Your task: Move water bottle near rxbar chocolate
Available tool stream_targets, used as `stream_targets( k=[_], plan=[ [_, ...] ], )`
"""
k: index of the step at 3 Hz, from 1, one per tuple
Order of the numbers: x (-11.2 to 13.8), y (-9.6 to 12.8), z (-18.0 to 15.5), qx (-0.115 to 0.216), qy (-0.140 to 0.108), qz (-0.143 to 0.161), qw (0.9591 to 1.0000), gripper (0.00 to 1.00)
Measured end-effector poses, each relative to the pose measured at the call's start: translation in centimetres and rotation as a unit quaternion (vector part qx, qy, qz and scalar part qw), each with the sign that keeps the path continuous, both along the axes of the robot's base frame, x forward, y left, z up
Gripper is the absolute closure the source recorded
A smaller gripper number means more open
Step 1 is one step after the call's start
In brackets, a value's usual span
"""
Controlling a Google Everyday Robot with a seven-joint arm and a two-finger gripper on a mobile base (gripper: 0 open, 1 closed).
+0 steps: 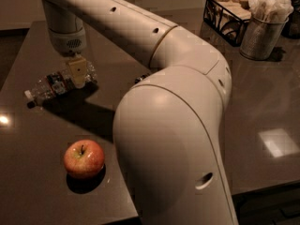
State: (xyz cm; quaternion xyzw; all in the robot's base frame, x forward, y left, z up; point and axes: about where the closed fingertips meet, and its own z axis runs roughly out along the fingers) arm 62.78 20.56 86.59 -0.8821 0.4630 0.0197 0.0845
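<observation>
Grey table point(262, 93): gripper point(78, 74) over water bottle point(47, 86), label point(57, 83) illegible.

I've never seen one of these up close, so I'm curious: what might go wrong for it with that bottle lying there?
The water bottle lies on its side, so it could roll away when the gripper, right over it, presses down. The rxbar chocolate is nearly hidden behind the arm, so placing could nudge it.
</observation>
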Motion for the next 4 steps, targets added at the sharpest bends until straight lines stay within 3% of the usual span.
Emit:
stream_targets(
  k=[1,2,4],
  plan=[
    [0.2,-3.2,1.4,-0.003,-0.009,-0.019,0.9998,0.73],
    [1.0,-6.0,3.1,0.0,-0.024,-0.04,0.9989,0.95],
    [5.5,-14.4,3.2,-0.018,-0.04,-0.1,0.9941,1.0]
  ],
)
